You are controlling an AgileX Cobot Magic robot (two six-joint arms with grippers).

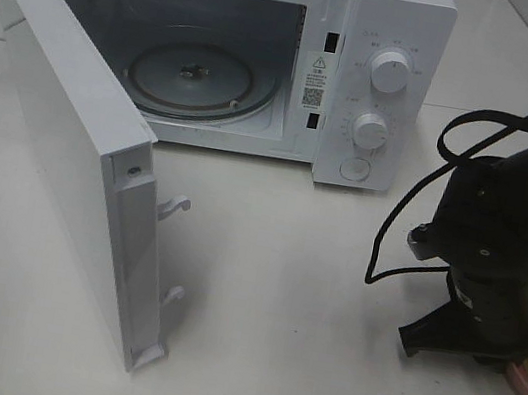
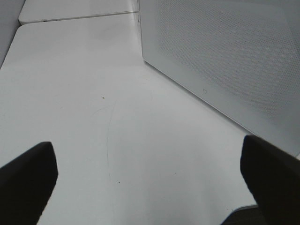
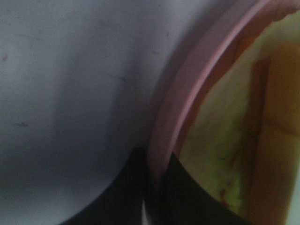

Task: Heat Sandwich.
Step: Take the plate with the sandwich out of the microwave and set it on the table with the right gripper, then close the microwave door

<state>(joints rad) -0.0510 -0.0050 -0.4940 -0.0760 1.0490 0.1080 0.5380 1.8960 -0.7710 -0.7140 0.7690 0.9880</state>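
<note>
Two arms, only the right one shows in the high view. Right tool (image 3: 154, 187) is down at the right edge of the bench (image 1: 279, 291), clamped on the rim of the pink plate (image 3: 173, 112): one finger outside the rim, one inside, jaws nearly together. Sandwich (image 3: 262, 136) sits on that plate, right beside the gripped rim; orange-yellow filling and a pale green layer show up close, blurred. In the high view the arm hides most of plate and sandwich. Left tool (image 2: 150, 187) has its jaws spread wide, holding nothing, over bare bench next to the microwave door (image 2: 220, 61). Microwave (image 1: 384, 86) is at the back, door swung fully open to the left, glass turntable (image 1: 197, 80) visible inside.
</note>
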